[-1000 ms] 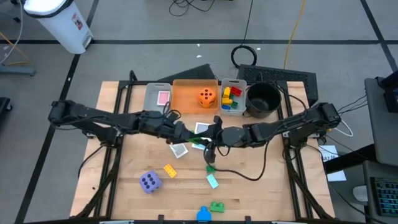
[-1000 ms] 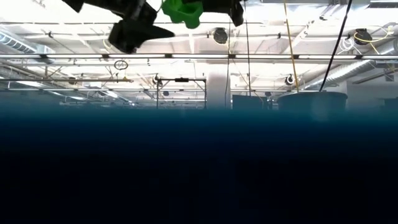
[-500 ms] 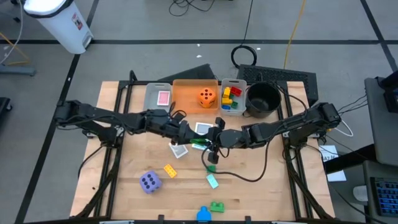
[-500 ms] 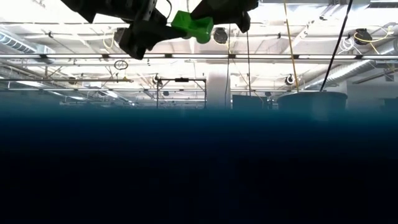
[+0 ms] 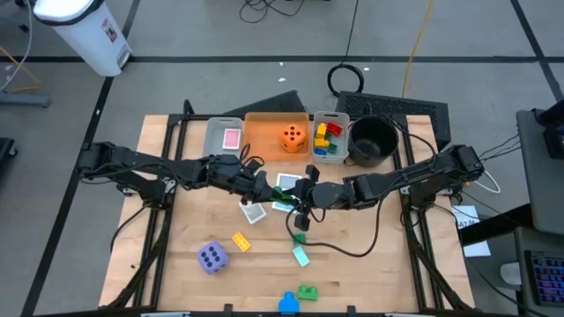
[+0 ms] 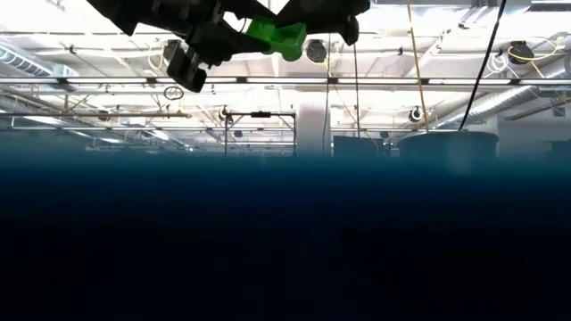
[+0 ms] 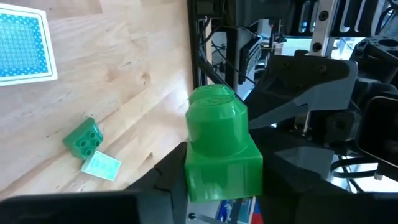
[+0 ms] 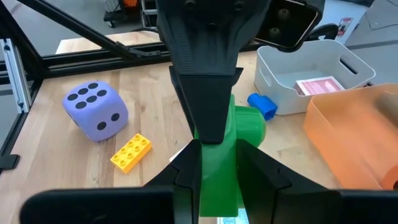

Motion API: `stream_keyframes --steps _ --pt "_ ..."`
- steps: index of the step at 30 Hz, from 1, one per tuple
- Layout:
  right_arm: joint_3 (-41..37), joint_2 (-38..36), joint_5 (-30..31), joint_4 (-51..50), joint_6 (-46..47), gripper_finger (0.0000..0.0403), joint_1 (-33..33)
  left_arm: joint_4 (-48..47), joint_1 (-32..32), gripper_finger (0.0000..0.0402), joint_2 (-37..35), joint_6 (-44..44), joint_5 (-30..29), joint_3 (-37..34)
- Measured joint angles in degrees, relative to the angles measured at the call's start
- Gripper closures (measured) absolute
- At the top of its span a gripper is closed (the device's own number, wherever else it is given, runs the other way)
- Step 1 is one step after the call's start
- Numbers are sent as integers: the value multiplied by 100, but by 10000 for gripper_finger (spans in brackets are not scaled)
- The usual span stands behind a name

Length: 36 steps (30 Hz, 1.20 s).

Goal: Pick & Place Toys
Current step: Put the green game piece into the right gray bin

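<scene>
While both arms meet above the middle of the surface (image 5: 203, 224), a green brick (image 7: 221, 149) is clamped between them: the right claw (image 8: 217, 165) holds it at the base, and the left claw (image 7: 217, 186) stands narrowed on it from the opposite side. Judged as a handover in mid-air, not yet complete.

To do this step well, the receiving claw should have a firm, square hold on the flat sides of the brick before the other lets go; release should be gradual, with no sideways pull, or the brick may twist and drop onto the cards (image 5: 285, 182) lying beneath.

Both arms reach inward, stretched nearly level, wrists facing one another, the brick held clear of the surface.

Elsewhere: a purple die (image 5: 212, 257) and a yellow brick (image 5: 240, 240) lie toward the front left of the surface; further green bricks (image 5: 307, 291) and a blue piece (image 5: 287, 305) lie near the front edge. An orange die (image 5: 293, 136) sits in the orange bin (image 5: 264, 145); bricks fill the small grey bin (image 5: 342, 119).
</scene>
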Motion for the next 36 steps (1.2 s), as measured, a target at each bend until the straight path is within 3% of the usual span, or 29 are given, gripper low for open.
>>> stream_keyframes --steps 12,20,29,36 --pt "0 7 -185 82 -11 324 -1 9 -2 248 -7 398 87 0" --pt "0 7 -1187 153 27 279 -87 -80 -22 267 -7 829 253 0" --pt "-4 -175 -1728 89 118 220 -317 -197 -2 246 -22 1191 205 22" --pt "-13 -665 -2072 85 159 174 -549 -232 11 267 -22 1375 38 22"
